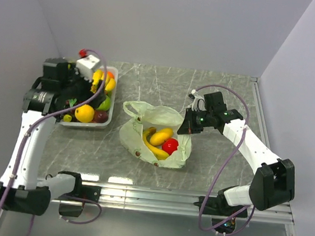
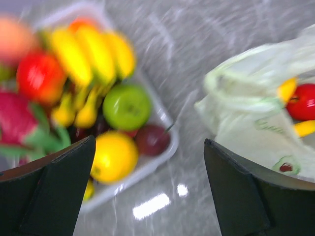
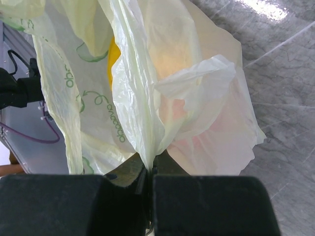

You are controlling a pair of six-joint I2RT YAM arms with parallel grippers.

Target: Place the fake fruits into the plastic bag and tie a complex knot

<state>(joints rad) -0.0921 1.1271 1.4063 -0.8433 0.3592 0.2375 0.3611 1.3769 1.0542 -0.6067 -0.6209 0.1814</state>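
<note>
The pale-green plastic bag (image 1: pixel 155 135) lies open mid-table with bananas (image 1: pixel 153 147), a yellow fruit and a red apple (image 1: pixel 170 146) inside. My right gripper (image 1: pixel 186 123) is shut on the bag's right rim (image 3: pixel 147 147), holding the film bunched between its fingers. My left gripper (image 1: pixel 80 96) is open and empty, hovering over the tray of fake fruits (image 1: pixel 95 97). In the left wrist view it sits above the table beside a yellow lemon (image 2: pixel 114 156), green apple (image 2: pixel 127 105), bananas (image 2: pixel 83 59), red apple (image 2: pixel 39 76) and pink dragonfruit (image 2: pixel 15 120). The bag (image 2: pixel 256 128) is at its right.
The clear plastic tray (image 1: pixel 110 118) stands at the back left of the marble table. A metal rail (image 1: pixel 155 195) runs along the near edge. Grey walls close in the back and sides.
</note>
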